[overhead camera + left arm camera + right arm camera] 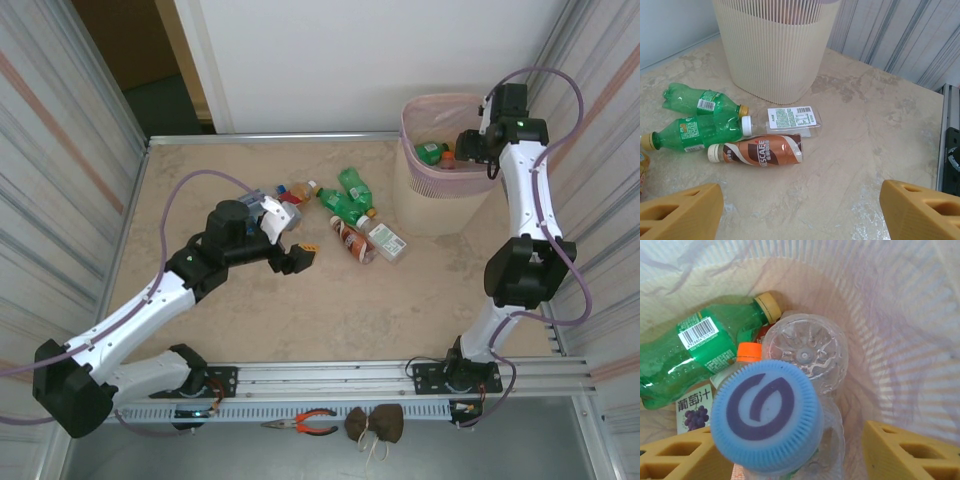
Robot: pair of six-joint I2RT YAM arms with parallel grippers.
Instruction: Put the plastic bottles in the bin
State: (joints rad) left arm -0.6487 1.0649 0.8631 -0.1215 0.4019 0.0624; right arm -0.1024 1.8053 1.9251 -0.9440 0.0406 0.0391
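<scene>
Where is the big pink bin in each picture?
Top external: the bin stands at the upper right.
Left wrist: the bin is at the top middle, its ribbed wall behind the brown bottle.
Right wrist: the bin is seen from inside, its walls all around.
Shared landmarks: the green bottle inside it links right wrist and top; the brown bottle near it links left wrist and top.

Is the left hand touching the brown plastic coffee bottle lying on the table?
Apart. The left wrist view shows bare table between the open left hand and the brown plastic coffee bottle.
</scene>
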